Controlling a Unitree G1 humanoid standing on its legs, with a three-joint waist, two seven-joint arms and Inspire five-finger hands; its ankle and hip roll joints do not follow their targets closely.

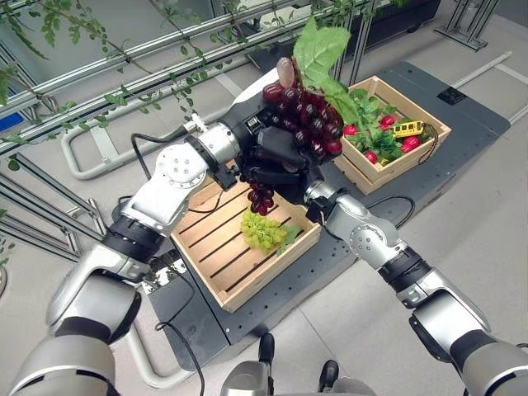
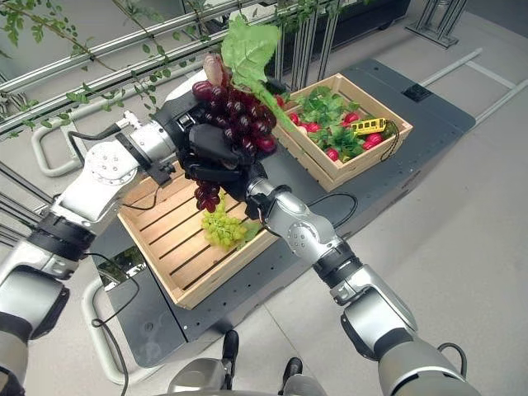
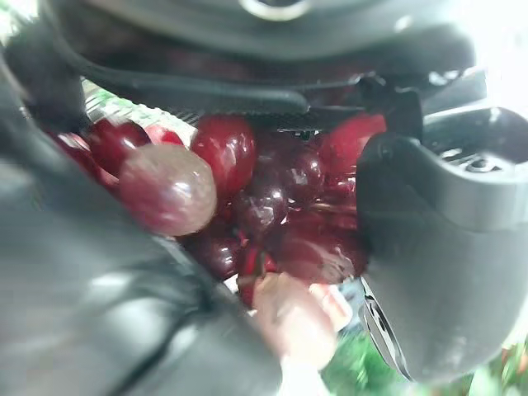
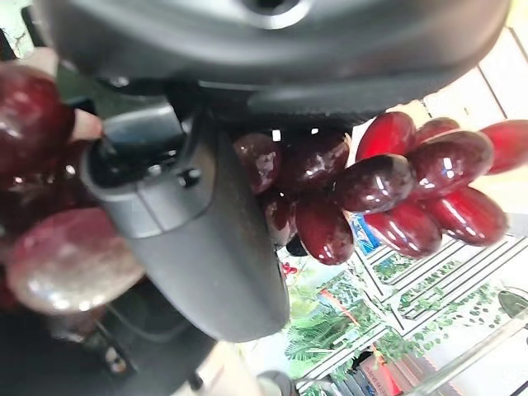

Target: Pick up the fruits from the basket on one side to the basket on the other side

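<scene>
**Inspector:** Where is the fruit found?

**Assessor:** The red grape bunch, topped by a green leaf, is held aloft between the two crates. Both robot hands are clasped round it: the left robot hand and the right robot hand, fingers curled on the grapes in each wrist view.

**Inspector:** Orientation?

**Assessor:** The long axis is seen running upright, leaf end up, a small cluster dangling below. The green grape bunch is left in the near crate directly beneath. The far crate, holding red fruits and greenery, lies toward the robot's right; the right arm is judged nearer for delivery.
</scene>
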